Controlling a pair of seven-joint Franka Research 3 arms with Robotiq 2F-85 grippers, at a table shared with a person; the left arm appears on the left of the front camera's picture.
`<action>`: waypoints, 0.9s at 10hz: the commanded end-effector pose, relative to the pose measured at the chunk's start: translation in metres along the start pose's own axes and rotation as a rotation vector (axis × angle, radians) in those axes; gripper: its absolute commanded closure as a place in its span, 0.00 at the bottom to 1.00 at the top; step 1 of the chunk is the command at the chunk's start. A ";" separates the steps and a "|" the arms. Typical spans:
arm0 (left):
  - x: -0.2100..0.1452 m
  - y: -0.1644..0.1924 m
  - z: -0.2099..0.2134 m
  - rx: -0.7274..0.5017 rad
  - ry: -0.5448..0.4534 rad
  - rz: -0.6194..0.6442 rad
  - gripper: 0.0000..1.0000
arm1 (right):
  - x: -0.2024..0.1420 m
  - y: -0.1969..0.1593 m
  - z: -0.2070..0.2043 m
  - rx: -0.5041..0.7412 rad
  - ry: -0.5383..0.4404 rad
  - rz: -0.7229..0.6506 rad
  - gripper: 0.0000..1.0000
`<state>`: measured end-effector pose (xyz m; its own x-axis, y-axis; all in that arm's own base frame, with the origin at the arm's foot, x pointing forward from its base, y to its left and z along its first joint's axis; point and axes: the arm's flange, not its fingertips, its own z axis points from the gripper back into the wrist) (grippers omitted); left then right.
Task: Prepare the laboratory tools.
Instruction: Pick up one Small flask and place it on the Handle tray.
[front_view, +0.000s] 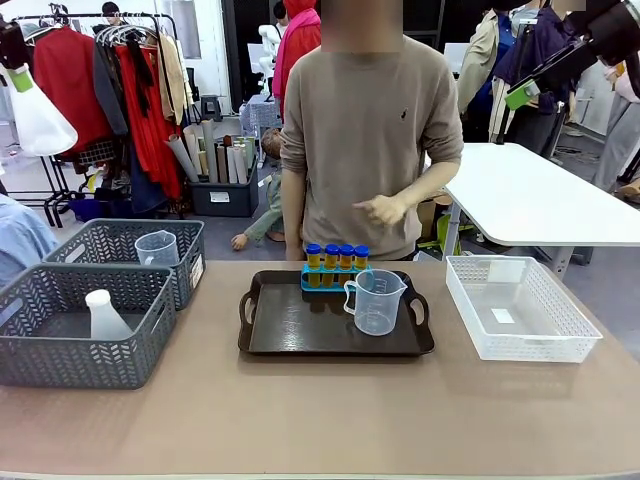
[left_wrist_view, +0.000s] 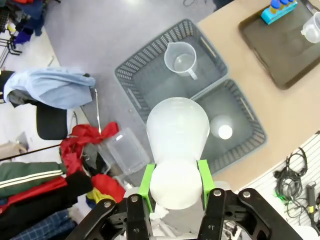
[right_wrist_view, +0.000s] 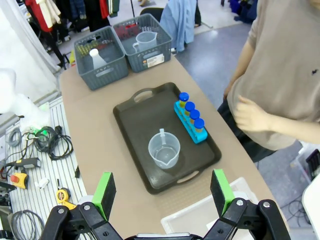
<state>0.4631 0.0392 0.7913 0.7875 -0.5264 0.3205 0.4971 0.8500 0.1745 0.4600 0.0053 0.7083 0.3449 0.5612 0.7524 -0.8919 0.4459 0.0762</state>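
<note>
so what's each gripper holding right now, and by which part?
Left gripper holds a frosted white flask, its green pads clamped on the narrow neck end, wide base pointing away. Right gripper holds nothing; its jaws stand wide open to the right of the tray.

Frosted flask (left_wrist_view: 177, 131) held aloft; tubes (front_view: 336, 258), beaker (front_view: 377, 302) upright on tray (front_view: 290, 325).

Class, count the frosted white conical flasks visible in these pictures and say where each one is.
2. One conical flask is gripped in the left pincer, raised above the grey baskets. The other conical flask stands in the nearer grey basket. None appears hidden.
</note>
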 end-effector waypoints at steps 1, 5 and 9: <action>0.011 -0.017 0.031 -0.078 -0.044 -0.202 1.00 | 0.001 0.002 0.000 0.003 -0.005 0.004 0.00; 0.077 -0.090 0.068 -0.165 -0.004 -0.557 1.00 | 0.001 0.002 0.000 0.003 -0.005 0.004 0.00; 0.128 -0.158 0.035 -0.256 0.001 -0.855 1.00 | 0.001 0.002 0.000 0.003 -0.005 0.004 0.00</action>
<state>0.4645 -0.1593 0.8228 0.1833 -0.9640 0.1929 0.9682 0.2110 0.1347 0.4600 0.0062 0.7085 0.3441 0.5624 0.7518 -0.8923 0.4450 0.0755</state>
